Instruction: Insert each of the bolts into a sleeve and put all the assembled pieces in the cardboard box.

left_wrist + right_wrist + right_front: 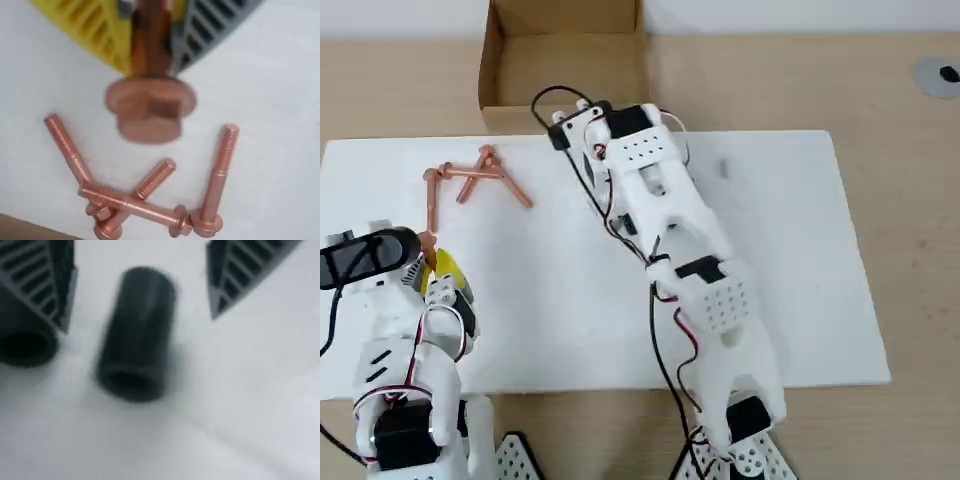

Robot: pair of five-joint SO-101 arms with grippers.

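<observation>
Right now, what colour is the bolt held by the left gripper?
The bolt is copper-coloured; the left wrist view shows it best.

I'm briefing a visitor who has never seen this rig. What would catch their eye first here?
Probably the copper bolt clamped in the left gripper, head outward, close to a heap of loose bolts on the white mat. Next, the right gripper, open around a dark sleeve lying on the mat.

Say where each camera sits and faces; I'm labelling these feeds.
High view: above table, looking down on left arm, right arm, loose bolts, cardboard box.
Left wrist view: on left arm, looking past left claw gripping a bolt.
Right wrist view: on right arm, right claw open over sleeve.
Shared: loose bolts, high and left wrist.
</observation>
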